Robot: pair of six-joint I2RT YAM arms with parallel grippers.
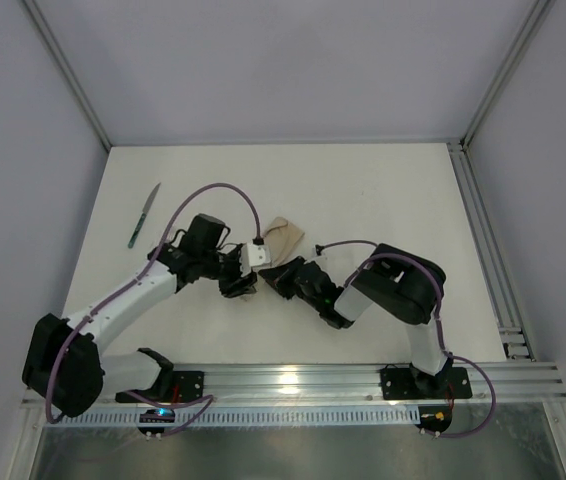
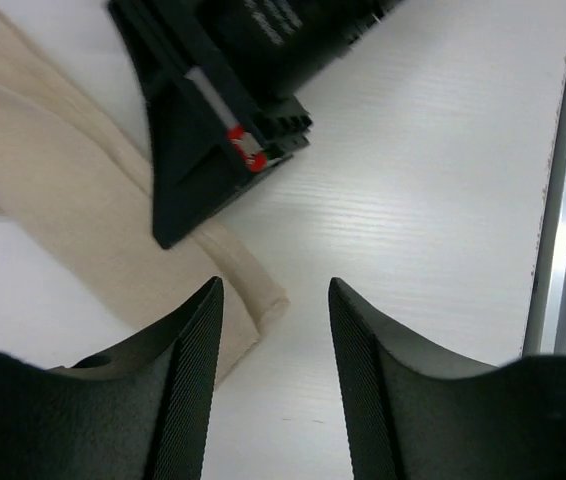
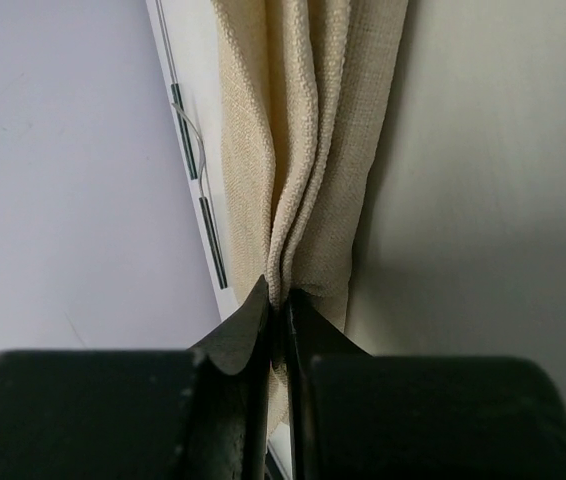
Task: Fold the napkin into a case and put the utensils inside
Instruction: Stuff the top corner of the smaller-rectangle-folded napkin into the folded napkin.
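Right gripper (image 3: 279,300) clamps napkin (image 3: 303,150); left gripper (image 2: 274,290) jaws apart at its end.

The left gripper (image 2: 275,290) hangs over the white table (image 2: 423,200), jaws apart with nothing between them. Ahead and to its left lies the folded beige napkin (image 2: 63,200), one end just beside a fingertip. Further ahead, the black right gripper (image 2: 175,220) meets the cloth's edge.
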